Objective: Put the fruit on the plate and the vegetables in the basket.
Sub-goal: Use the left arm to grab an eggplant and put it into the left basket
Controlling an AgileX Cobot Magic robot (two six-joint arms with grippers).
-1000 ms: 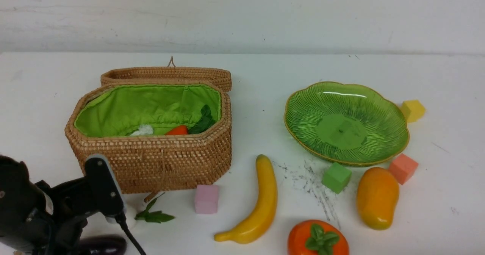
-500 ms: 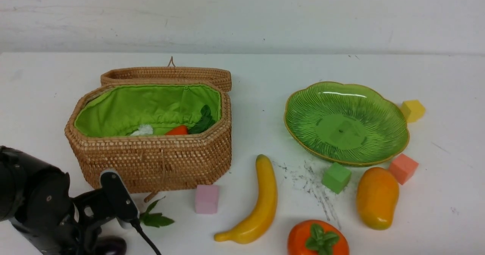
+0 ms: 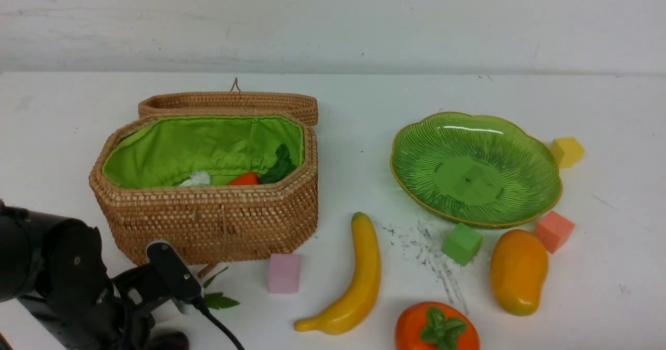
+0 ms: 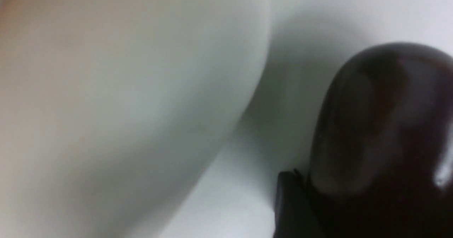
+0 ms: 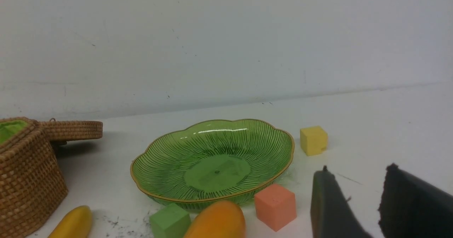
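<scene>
Vegetable step. Left gripper low just in front of basket, apparently at white eggplant, purple eggplant beside; jaw width not discernible. Right gripper jaws narrowly parted, empty. Next: close, lift into basket.

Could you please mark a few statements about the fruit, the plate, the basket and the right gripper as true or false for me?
1. The plate holds no fruit. True.
2. The basket has its lid shut. False: the lid lies open behind the basket.
3. The banana lies in the basket. False: it lies on the table, between basket and plate.
4. A red vegetable lies in the basket. True.
5. The right gripper holds the mango. False: its fingers stand apart with nothing between them, and the mango lies on the table.
</scene>
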